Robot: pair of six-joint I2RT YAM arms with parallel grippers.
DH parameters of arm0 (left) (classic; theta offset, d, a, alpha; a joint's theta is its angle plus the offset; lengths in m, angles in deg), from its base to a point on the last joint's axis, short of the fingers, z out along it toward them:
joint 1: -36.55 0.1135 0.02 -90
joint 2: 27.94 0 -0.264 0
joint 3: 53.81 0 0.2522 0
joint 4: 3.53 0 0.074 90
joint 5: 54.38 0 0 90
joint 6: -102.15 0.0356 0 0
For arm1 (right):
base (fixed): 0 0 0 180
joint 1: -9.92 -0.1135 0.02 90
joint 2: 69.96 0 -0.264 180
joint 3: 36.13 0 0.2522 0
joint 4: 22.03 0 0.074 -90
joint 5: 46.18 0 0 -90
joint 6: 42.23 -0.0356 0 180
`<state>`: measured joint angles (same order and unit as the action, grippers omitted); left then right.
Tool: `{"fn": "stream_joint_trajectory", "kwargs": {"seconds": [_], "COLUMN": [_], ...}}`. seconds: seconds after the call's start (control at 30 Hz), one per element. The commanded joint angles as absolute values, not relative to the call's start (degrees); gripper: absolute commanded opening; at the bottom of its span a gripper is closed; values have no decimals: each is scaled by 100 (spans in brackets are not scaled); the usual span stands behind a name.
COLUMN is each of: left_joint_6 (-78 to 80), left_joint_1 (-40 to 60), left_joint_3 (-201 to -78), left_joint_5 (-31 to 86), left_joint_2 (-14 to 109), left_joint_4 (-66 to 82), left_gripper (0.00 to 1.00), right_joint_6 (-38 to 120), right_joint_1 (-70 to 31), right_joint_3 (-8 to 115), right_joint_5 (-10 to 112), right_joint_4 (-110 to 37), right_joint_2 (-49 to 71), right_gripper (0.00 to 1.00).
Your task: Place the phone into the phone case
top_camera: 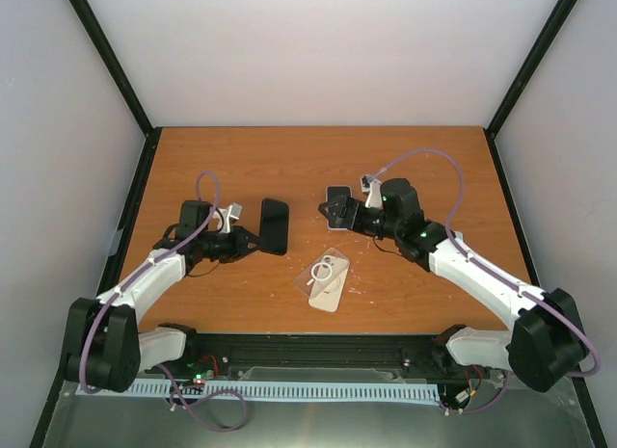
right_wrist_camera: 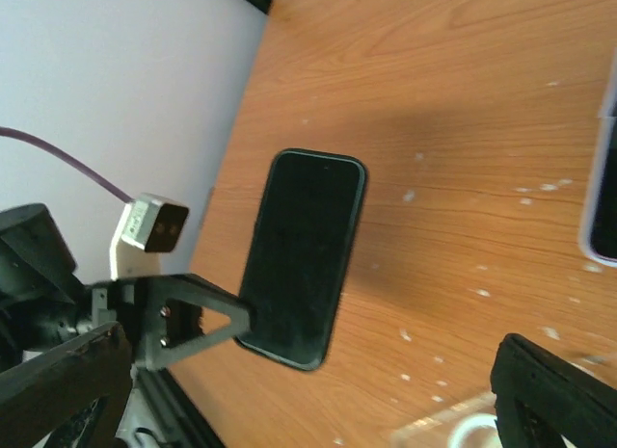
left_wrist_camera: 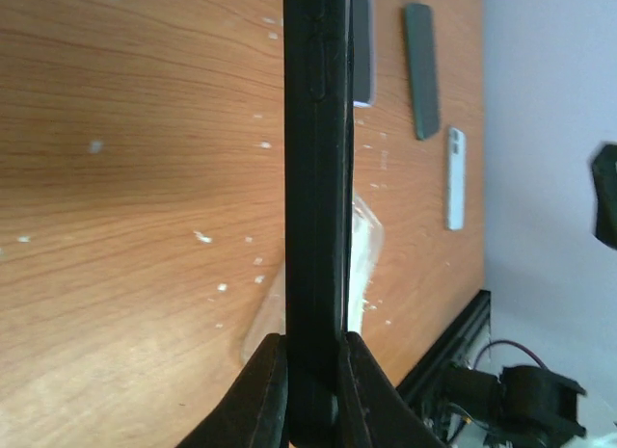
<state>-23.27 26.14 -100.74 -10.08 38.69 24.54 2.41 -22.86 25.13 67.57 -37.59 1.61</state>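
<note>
Two grippers showing: left gripper (left_wrist_camera: 310, 385) pinching phone (left_wrist_camera: 316, 178) by one end; right gripper (right_wrist_camera: 308, 395) standing spread, clear case (top_camera: 326, 277) lying near it, apart.

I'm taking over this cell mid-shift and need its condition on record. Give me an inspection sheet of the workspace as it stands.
Surface: orange-brown wooden table, dotted with white specks.
Job's things: black smartphone gripped near one end by the left hand; clear plastic phone case with a white ring lies flat between the arms, empty.
Clutter: second dark phone with a pale edge lying beside the right hand.
Hands: left hand shut on the black smartphone; right hand open, holding nothing.
Cables: purple cable looped along each arm; nothing seen caught.
Surroundings: white walls, black frame posts.
</note>
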Motion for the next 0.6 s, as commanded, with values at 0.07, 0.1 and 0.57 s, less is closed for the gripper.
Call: {"fn": "stream_joint_trajectory", "kwargs": {"seconds": [0.07,0.1,0.57], "left_joint_6": [-2134,-2134,-2321], "left_joint_1": [2877,2893,2952], "left_joint_3": [-10115,-10107,-10121], "left_joint_5": [-795,-816,-554], "left_joint_2": [4460,4592,5753], "left_joint_4": [2048,1998,1362], "left_gripper": [0,0,24], "right_joint_6": [917,993,1669], "right_joint_1": [-2208,-2203,-2190], "right_joint_3": [2632,2673,2979], "right_joint_5": [5706,5594,4285], "right_joint_4": [-5269,-5414,-6573], "right_joint_2": [-230,-230,235], "right_gripper": [100,100,100]}}
